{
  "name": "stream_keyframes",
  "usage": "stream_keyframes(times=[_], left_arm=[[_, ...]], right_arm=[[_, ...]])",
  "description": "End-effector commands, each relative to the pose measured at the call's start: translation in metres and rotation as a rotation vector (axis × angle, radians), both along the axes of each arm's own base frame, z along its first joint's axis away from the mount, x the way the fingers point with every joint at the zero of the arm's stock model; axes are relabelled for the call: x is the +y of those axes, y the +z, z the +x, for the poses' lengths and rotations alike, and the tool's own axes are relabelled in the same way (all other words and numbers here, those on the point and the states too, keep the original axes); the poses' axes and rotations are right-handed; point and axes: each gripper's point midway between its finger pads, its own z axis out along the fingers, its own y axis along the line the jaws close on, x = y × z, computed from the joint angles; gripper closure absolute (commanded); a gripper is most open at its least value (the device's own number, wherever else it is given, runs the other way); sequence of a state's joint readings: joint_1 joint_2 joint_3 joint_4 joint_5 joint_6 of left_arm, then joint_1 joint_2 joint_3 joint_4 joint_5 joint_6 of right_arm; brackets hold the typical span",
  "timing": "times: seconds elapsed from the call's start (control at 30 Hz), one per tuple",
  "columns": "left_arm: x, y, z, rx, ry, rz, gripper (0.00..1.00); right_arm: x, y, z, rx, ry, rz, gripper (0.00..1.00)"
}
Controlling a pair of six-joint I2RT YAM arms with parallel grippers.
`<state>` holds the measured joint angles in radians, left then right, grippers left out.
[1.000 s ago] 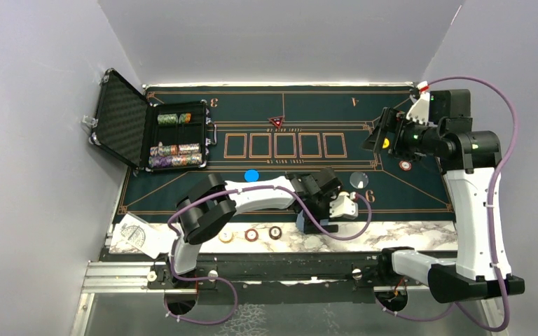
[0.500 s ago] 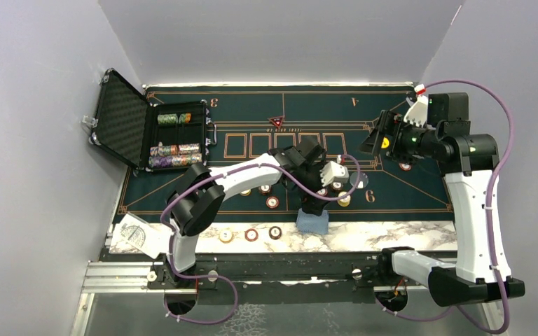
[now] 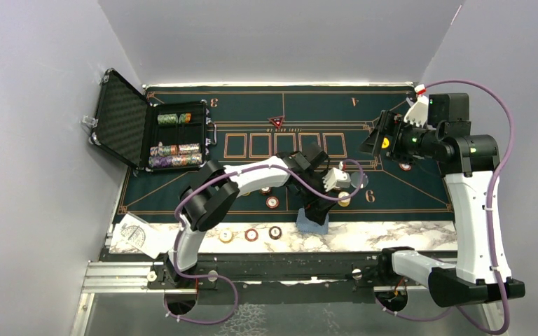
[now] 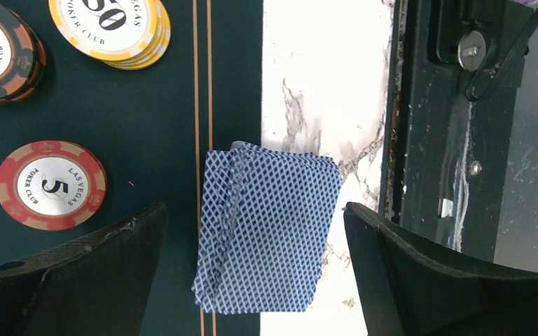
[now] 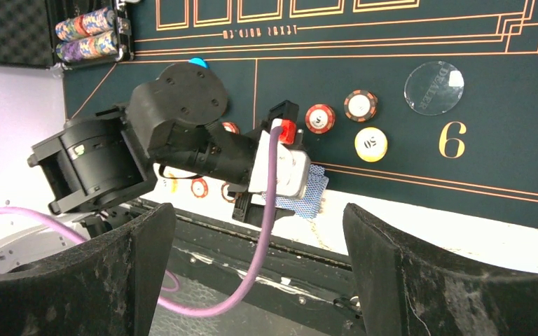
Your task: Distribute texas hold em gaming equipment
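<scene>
A deck of blue-backed cards [image 4: 266,238] lies across the mat's near edge, half on the marble [image 4: 308,91]. My left gripper [image 4: 256,210] hangs over it, open, with one finger on each side and neither touching. Beside the deck on the felt are a red 5 chip [image 4: 50,184], a yellow 50 stack [image 4: 110,28] and a brown chip [image 4: 0,49]. From above, the left gripper [image 3: 315,203] covers a small part of the deck [image 3: 312,224]. My right gripper [image 3: 380,140] is raised at the right, open and empty. A clear dealer disc [image 5: 433,87] lies near the 6.
The open black case [image 3: 122,119] with rows of chips stands at the left. A red triangular marker [image 3: 276,121] sits at mid-mat. Three chips [image 3: 251,234] lie on the marble strip, with white paper [image 3: 136,234] to their left. One chip [image 3: 405,166] lies under the right gripper.
The left arm swung its forearm back over the mat, uncovering chips near the deck and hiding the blue disc. Its gripper now hangs over the cards. The right gripper shifted slightly.
</scene>
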<state>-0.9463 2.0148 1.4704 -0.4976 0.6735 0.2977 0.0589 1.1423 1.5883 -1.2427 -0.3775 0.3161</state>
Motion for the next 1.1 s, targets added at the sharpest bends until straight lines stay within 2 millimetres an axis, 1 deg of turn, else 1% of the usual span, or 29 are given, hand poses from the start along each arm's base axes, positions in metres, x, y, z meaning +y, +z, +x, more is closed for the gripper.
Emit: stream_keyframes(times=[0.0, 0.17, 0.4, 0.5, 0.63, 0.8, 0.97, 1.07], left_arm=[[-0.013, 0.003, 0.001, 0.038, 0.005, -0.018, 0.01], [-0.008, -0.004, 0.0, 0.041, 0.004, 0.012, 0.01], [0.004, -0.01, -0.01, 0.022, -0.029, 0.049, 0.01], [0.012, -0.018, -0.013, -0.025, -0.039, 0.085, 0.01], [0.014, -0.025, -0.015, -0.087, -0.051, 0.116, 0.01], [0.018, -0.035, -0.01, -0.187, -0.042, 0.164, 0.01], [0.022, -0.042, -0.009, -0.239, -0.044, 0.202, 0.01], [0.022, -0.04, -0.012, -0.243, -0.049, 0.199, 0.01]], right_arm=[[0.005, 0.014, -0.002, -0.056, 0.026, 0.022, 0.1], [0.005, 0.013, -0.002, -0.057, 0.029, 0.02, 0.1], [0.006, 0.015, -0.001, -0.062, 0.032, 0.023, 0.1], [0.006, 0.015, -0.001, -0.062, 0.034, 0.025, 0.11], [0.006, 0.015, -0.001, -0.065, 0.033, 0.024, 0.11], [0.005, 0.014, 0.0, -0.062, 0.032, 0.021, 0.11], [0.005, 0.013, 0.001, -0.06, 0.031, 0.018, 0.11], [0.005, 0.012, 0.001, -0.056, 0.03, 0.019, 0.11]])
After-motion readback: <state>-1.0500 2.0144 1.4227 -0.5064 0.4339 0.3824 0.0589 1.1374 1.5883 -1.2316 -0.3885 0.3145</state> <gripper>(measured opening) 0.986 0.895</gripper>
